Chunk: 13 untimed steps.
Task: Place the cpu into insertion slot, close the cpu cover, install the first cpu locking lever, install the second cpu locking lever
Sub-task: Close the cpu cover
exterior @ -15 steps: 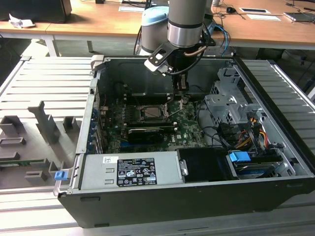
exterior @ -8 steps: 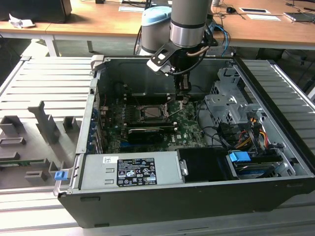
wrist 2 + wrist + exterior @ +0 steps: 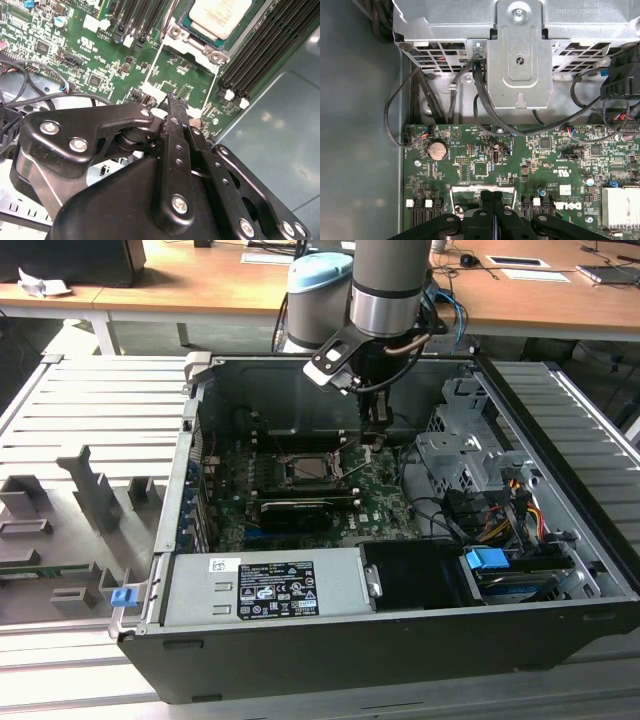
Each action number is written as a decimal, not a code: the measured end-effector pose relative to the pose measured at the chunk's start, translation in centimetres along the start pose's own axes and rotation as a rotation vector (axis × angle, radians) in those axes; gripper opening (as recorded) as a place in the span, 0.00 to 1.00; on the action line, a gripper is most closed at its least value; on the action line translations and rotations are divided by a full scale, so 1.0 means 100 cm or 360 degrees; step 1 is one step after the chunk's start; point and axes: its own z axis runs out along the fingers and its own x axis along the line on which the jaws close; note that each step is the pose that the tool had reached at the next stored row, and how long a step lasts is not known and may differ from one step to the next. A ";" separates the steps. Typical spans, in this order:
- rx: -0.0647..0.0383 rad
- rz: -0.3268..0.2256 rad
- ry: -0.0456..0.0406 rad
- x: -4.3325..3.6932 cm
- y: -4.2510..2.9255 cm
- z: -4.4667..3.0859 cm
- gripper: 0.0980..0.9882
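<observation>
Slippage is the likeliest trouble: the gripper [image 3: 172, 100] has its fingers pressed tight together, tips at the free edge of the cpu cover [image 3: 153, 90], which stands swung open off the insertion slot [image 3: 176, 33]. A thin metal frame could skate off so narrow a contact and drop skewed. The cpu [image 3: 220, 15] already lies in the slot, so a crooked cover might nudge it or scrape the memory slots [image 3: 260, 50] alongside. In the exterior view the gripper [image 3: 375, 430] hangs at about two o'clock from the socket. The cover's lip is not actually pinched between the fingers. The locking levers are hard to pick out, and the chip is cut off at the picture's edge.
</observation>
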 end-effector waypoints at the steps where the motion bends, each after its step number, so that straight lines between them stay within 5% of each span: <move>1: 0.0000 0.0000 0.0000 0.0000 0.0013 0.0001 0.01; 13: 0.0000 0.0000 0.0000 0.0001 0.0098 0.0006 0.01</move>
